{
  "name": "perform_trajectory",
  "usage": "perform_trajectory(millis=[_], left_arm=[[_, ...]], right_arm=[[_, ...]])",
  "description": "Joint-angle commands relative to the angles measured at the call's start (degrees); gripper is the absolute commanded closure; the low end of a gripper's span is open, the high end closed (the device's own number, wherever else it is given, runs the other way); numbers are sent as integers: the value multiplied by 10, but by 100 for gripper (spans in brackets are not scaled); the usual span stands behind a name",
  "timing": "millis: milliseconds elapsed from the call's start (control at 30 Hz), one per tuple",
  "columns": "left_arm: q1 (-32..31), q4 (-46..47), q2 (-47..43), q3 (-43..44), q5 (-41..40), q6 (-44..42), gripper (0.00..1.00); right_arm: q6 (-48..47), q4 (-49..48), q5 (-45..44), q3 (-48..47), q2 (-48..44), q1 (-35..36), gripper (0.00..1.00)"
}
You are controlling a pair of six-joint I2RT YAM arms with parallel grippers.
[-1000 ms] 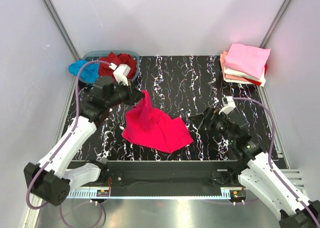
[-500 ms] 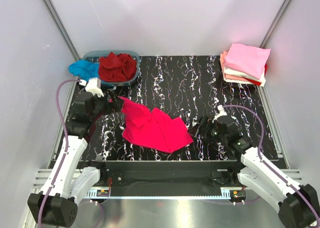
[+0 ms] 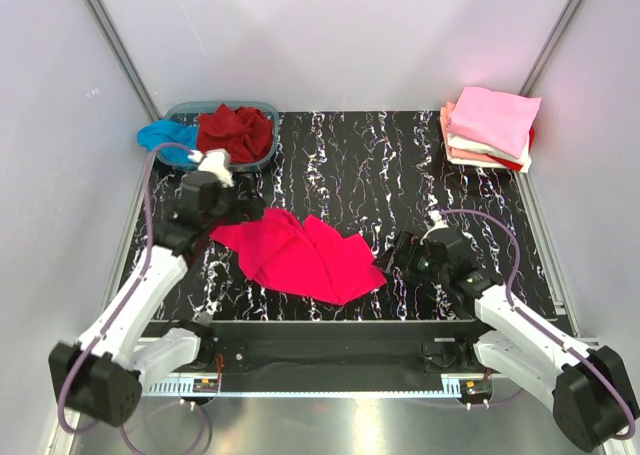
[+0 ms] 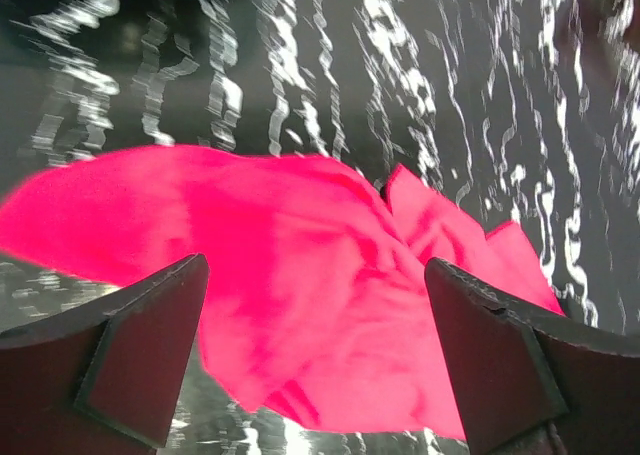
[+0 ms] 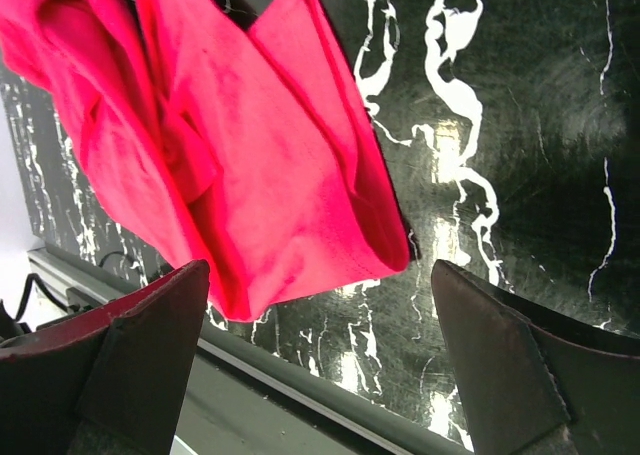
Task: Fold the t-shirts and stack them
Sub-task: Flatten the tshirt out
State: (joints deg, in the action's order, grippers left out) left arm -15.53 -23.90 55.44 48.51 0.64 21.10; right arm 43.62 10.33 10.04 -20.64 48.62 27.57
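1. Between the two grippers, a bright pinkish-red t-shirt [image 3: 300,260] lies rumpled on the black marbled table [image 3: 350,165]. Its long axis runs from one arm's fingers toward the other's.
2. Left gripper [image 3: 250,208] hovers at one end, jaws spread wide and holding nothing, with the cloth spreading ahead of and below it.
3. Right gripper [image 3: 383,263] sits just beside the opposite corner, equally wide open and empty.
4. Neither arm looks clearly nearer, so each seems placed to take its own end.
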Motion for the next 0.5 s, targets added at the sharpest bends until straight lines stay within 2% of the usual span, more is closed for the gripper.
perform_trajectory(millis=[0, 100, 300, 400, 467], left_arm=[[-57, -13, 58, 22, -75, 29, 7], [-65, -26, 68, -3, -85, 108, 13], [-64, -40, -1, -136, -67, 275, 13], [-37, -22, -28, -203, -27, 314, 13], [23, 3, -35, -241, 15, 329, 21]], right_arm=[[2, -25, -4, -13, 10, -3, 0], [1, -24, -4, -12, 8, -2, 0], [1, -27, -2, -12, 13, -2, 0], [1, -29, 2, -15, 23, -3, 0], [0, -29, 3, -18, 27, -2, 0]])
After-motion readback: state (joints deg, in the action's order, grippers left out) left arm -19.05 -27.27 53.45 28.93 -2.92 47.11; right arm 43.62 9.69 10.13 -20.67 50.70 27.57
